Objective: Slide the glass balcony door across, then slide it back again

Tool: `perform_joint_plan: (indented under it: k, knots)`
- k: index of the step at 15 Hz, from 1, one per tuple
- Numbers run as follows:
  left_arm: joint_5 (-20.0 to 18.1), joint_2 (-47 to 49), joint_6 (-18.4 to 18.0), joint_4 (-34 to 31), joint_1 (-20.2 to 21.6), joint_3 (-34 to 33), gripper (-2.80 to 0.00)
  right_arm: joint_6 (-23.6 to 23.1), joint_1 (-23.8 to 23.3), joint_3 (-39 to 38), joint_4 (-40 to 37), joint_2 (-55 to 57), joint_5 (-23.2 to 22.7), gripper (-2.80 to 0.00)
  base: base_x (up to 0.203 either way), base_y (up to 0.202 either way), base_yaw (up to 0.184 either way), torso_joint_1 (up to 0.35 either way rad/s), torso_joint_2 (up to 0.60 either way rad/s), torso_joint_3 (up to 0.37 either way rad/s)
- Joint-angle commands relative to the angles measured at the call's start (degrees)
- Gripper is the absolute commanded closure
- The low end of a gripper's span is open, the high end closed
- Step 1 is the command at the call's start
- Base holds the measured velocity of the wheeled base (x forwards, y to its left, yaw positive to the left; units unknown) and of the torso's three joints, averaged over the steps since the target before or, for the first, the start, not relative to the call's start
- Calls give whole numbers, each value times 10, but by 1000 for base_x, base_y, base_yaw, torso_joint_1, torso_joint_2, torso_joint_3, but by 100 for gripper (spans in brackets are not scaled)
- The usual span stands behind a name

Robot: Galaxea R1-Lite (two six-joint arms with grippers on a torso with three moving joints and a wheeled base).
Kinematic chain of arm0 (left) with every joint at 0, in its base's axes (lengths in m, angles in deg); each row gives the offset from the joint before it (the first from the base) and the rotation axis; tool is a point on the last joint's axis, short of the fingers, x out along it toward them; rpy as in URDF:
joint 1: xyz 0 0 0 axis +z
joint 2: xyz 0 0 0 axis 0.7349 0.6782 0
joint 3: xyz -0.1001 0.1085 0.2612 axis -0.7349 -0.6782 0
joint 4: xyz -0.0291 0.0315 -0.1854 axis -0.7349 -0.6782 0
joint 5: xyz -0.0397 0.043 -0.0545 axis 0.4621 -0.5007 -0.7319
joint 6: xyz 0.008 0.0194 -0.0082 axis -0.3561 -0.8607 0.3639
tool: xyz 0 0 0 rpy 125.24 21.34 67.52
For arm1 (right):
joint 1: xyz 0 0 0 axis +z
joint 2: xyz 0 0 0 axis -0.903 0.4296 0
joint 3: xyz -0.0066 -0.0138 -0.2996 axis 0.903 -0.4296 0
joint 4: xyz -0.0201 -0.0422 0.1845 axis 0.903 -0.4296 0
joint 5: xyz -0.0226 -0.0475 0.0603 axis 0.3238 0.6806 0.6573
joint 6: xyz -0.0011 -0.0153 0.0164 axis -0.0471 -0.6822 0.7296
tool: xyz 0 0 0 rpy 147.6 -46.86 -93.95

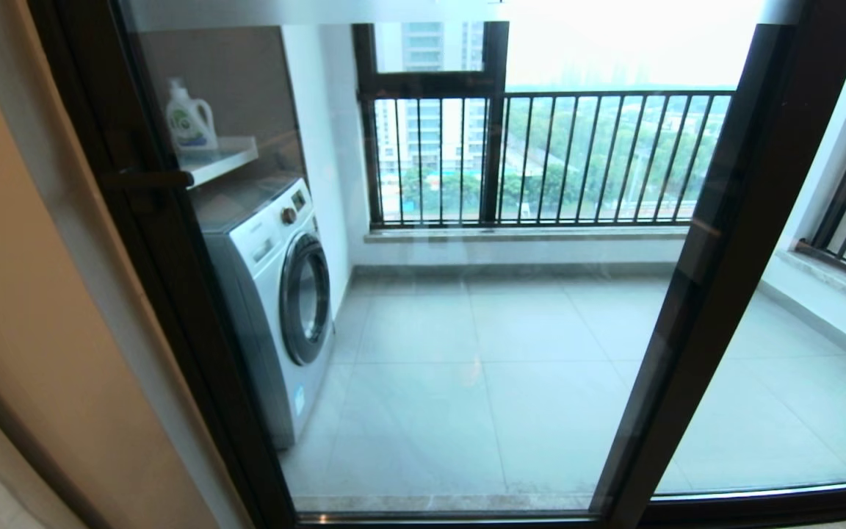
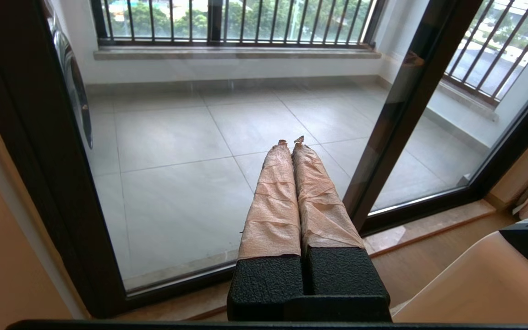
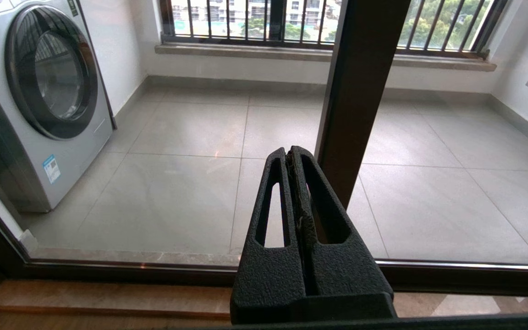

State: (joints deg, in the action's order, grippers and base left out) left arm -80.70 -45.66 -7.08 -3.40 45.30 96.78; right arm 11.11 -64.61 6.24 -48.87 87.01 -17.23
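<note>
Glass fills almost everything you see from the head camera: the glass balcony door [image 1: 467, 353] stands shut across the opening, its handled stile [image 1: 166, 294] at nine o'clock hard against the beige wall [image 1: 34, 308], and the small dark handle [image 1: 145, 180] high at ten o'clock. Its other stile [image 1: 702, 279] slants from one o'clock down to five o'clock, with the second glass panel [image 1: 797, 382] beyond it at three o'clock. Through the pane you find a washing machine [image 1: 283, 294] at eight o'clock, a detergent bottle [image 1: 189, 117] on a shelf [image 1: 221, 158] above it, and the railing [image 1: 584, 158] at twelve. Neither arm shows in this view.

Your left wrist camera shows the left gripper [image 2: 290, 142] at the picture's centre, its tape-wrapped fingers [image 2: 275, 201] pressed together on nothing, pointing at the pane and clear of it. The door's dark stile [image 2: 406, 105] runs just beside the fingers at two o'clock; the handled stile [image 2: 30, 137] sits at nine.

Your right wrist camera shows the right gripper [image 3: 290, 153] with its black fingers [image 3: 323, 206] closed flat on each other, empty, aimed at the door's lower glass [image 3: 177, 183]. The stile [image 3: 360, 82] rises just beside the fingertips at one o'clock, apart from them, and the washing machine [image 3: 53, 91] lies at ten o'clock behind the glass.
</note>
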Motion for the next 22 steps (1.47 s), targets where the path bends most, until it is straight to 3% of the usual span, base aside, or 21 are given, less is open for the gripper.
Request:
perform_joint_plan:
  k: [1, 2, 4, 5, 7, 9, 11, 17, 19, 22]
  knots:
    - [-1, -40, -1, -2, 7, -22, 0, 0, 0, -7, 0, 1, 0, 0, 0, 0, 0, 0, 0, 0]
    - [0, -66, -11, -2, 11, -45, 0, 0, 0, -7, 0, 1, 0, 0, 0, 0, 0, 0, 0, 0]
    - [22, -102, -75, -2, 14, -121, 0, -1, 0, -7, 0, 0, 0, 0, 0, 0, 0, 0, 0, 0]
    - [49, -120, -107, 1, 15, -167, 0, 0, 0, -7, 0, 1, 0, 0, 0, 0, 0, 0, 0, 0]
    - [109, -141, -129, 38, 16, -243, 0, -1, 0, -7, 0, 0, 0, 0, 0, 0, 0, 0, 0, 0]
    - [180, -147, -135, 106, 16, -282, 0, 0, 0, -7, 0, 0, 0, 0, 0, 0, 0, 0, 0, 0]
    - [220, -148, -171, 135, 17, -311, 0, -1, 0, -7, 0, 0, 0, 0, 0, 0, 0, 0, 0, 0]
    - [216, -148, -143, 136, 16, -309, 0, 0, 0, -7, 0, 1, 0, 0, 0, 0, 0, 0, 0, 0]
    - [229, -148, -93, 137, 17, -309, 0, -1, 0, -7, 0, 0, 0, 0, 0, 0, 0, 0, 0, 0]
    - [231, -148, -94, 138, 17, -309, 0, 0, 0, -7, 0, 1, 0, 0, 0, 0, 0, 0, 0, 0]
